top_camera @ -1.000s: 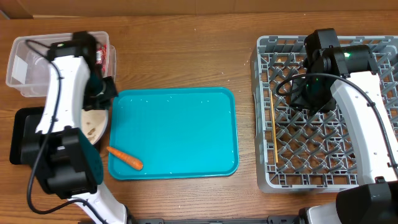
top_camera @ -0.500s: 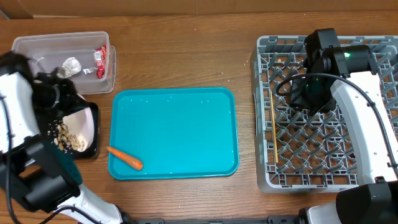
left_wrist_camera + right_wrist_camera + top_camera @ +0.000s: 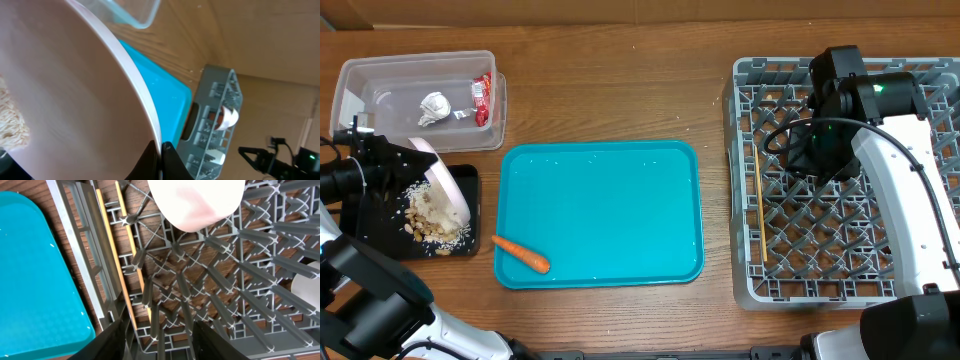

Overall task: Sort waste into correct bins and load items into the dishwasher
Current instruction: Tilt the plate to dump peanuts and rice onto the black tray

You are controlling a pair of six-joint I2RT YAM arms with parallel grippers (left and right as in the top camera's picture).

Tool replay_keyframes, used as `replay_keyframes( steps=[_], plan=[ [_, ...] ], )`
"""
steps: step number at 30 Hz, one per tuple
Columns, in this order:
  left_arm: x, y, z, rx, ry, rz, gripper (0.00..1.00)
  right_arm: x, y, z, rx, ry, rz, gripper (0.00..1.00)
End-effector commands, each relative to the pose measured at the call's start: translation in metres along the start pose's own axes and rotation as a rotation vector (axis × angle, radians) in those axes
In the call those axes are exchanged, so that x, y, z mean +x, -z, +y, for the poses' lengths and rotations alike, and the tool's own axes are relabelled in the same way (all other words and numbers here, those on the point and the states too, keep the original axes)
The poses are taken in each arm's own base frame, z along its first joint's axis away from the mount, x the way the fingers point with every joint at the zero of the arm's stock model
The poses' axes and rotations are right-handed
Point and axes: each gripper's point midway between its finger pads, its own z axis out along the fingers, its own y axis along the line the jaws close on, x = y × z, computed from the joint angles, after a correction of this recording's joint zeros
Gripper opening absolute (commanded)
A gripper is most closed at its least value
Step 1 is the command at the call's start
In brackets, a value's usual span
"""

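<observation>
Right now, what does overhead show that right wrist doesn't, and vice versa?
Overhead only: clear tub holding tissue ball and red wrapper, black tray with peanut shells, tilted plate over it, carrot on the teal tray. Right wrist only: a white dish in the dish rack, another at the frame's right edge. Both: dish rack, chopsticks, teal tray.

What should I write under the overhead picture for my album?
Left hand holds a round white plate tilted over white rice and tan peanut shells in the shallow black plastic tray.
</observation>
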Motion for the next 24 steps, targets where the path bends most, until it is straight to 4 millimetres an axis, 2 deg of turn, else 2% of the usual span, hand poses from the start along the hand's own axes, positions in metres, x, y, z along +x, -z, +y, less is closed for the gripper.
replay_keyframes(
  steps=[1, 8, 11, 15, 16, 18, 20, 24],
  plan=[
    [-0.005, 0.016, -0.027, 0.071, -0.111, -0.068, 0.04, -0.002, 0.005, -0.002, 0.004, 0.005, -0.021, 0.47],
    [-0.001, 0.016, -0.028, 0.074, -0.164, -0.058, 0.04, -0.001, 0.005, -0.002, 0.006, 0.005, -0.017, 0.47],
    [0.002, 0.019, -0.036, 0.129, -0.215, -0.066, 0.04, -0.001, 0.005, -0.002, 0.007, 0.005, -0.015, 0.47],
    [0.004, 0.026, -0.023, 0.082, -0.166, -0.065, 0.04, -0.001, 0.005, -0.002, 0.006, 0.005, -0.017, 0.47],
    [0.007, 0.028, -0.026, 0.103, -0.167, -0.063, 0.04, -0.001, 0.005, -0.002, 0.006, 0.005, -0.017, 0.46],
    [0.004, 0.031, -0.026, 0.108, -0.241, -0.086, 0.04, -0.001, 0.005, -0.002, 0.006, 0.005, -0.017, 0.46],
    [0.0, 0.033, -0.023, 0.113, -0.156, -0.096, 0.04, -0.001, 0.005, -0.002, 0.005, 0.005, -0.018, 0.47],
    [-0.001, 0.033, -0.016, 0.076, -0.14, -0.09, 0.04, 0.001, 0.005, -0.003, 0.008, 0.006, -0.009, 0.47]
  ],
)
